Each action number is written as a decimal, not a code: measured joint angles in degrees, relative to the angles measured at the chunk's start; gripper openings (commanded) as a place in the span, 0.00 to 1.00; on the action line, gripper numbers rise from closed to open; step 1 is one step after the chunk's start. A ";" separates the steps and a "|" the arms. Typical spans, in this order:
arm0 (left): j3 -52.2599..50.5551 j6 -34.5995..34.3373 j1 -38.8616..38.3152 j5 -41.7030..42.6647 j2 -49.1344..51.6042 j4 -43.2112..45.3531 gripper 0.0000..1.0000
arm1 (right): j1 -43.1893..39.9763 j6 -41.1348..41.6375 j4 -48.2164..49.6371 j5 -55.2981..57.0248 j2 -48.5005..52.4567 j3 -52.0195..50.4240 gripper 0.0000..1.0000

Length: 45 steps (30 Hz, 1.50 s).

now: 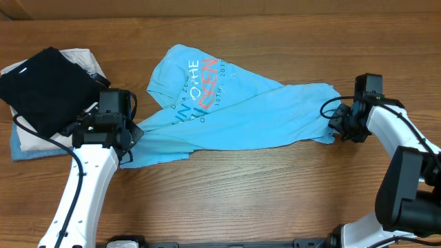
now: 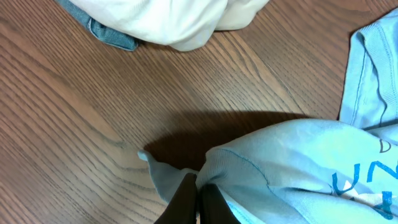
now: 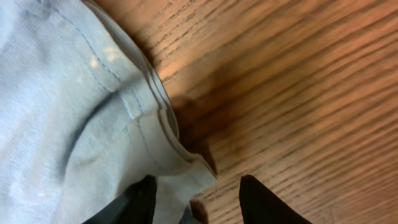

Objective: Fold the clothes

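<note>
Tabletop point(image 1: 275, 196) bears crumpled sky-blue T-shirt point(image 1: 234, 117) (lettered); left claw point(image 2: 198, 194) pinches it; right claw point(image 3: 198, 190) gapes.

left arm point(image 1: 81, 189) — white link, black wrist | right arm point(image 1: 391, 129) — same | cables point(image 1: 329, 105): black

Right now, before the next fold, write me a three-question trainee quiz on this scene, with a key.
1. True or false: the left gripper is shut on the T-shirt.
2. What colour is the topmost folded garment left of the T-shirt? A black, B cream, C red.
3. Fill in: the right gripper has its jaws ___ at the T-shirt's hem.
Key: 1 true; 2 A; 3 open.
</note>
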 measured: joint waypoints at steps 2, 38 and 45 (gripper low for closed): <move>0.00 0.00 0.00 0.00 0.00 0.02 0.04 | -0.04 -0.31 0.20 -0.46 0.15 -0.24 0.46; -0.04 0.00 0.00 0.00 0.00 -0.17 0.04 | -0.59 -0.96 4.72 -2.14 -0.04 -4.66 0.04; -0.07 1.46 0.00 -0.02 0.00 1.01 0.04 | -0.59 0.09 -5.84 -2.14 -3.89 -1.60 0.04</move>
